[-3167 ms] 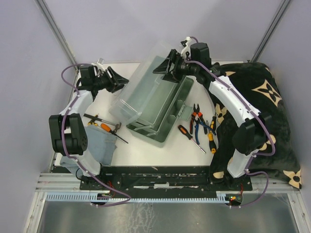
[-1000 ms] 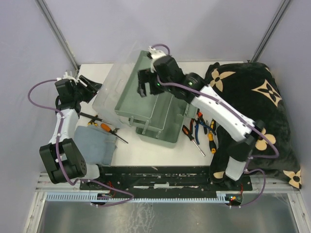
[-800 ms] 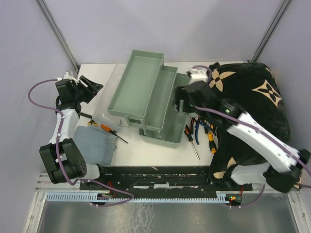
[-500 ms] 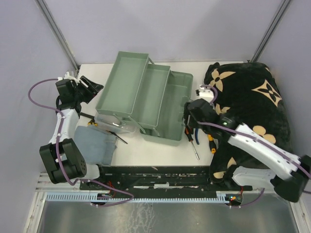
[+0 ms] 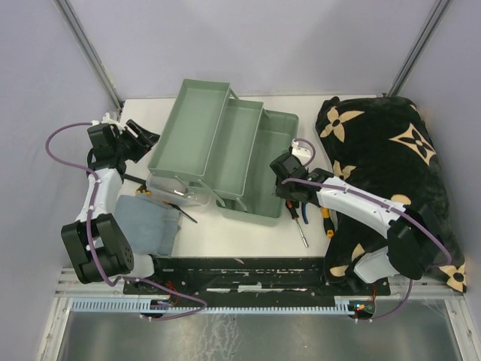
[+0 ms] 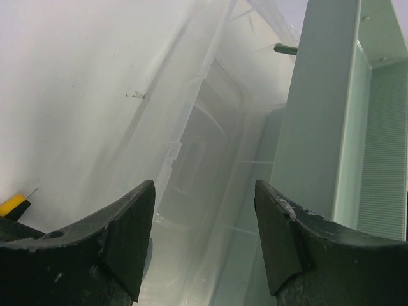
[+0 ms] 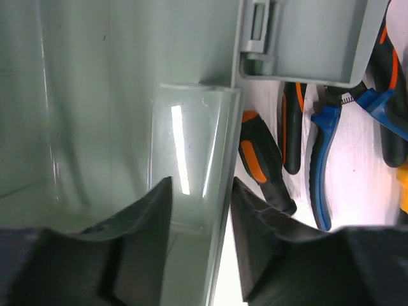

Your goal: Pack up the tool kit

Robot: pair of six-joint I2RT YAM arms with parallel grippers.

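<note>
From above, we see the toolbox (image 5: 274,150) open mid-bench (image 5: 244,239), 2 trays (image 5: 199,131) fanned leftward. The right claw (image 5: 288,189) sits at its right wall and the left claw (image 5: 143,138) near the lid (image 5: 176,192).

Left wrist: claw (image 6: 204,191) spread, empty, facing the lid.

Right wrist: claw (image 7: 201,191) part-spread astride the toolbox wall, not visibly pinching it. A screwdriver (image 7: 264,166) and pliers (image 7: 319,166) lie just outside.

A robotics lab cell: grey wall panels (image 5: 248,37) in aluminium framing (image 5: 86,49) enclose a white table (image 5: 225,237), where the left arm (image 5: 96,197) and right arm (image 5: 361,207) are bolted to a black base plate (image 5: 240,269) beside a slotted cable duct (image 5: 225,307)
</note>
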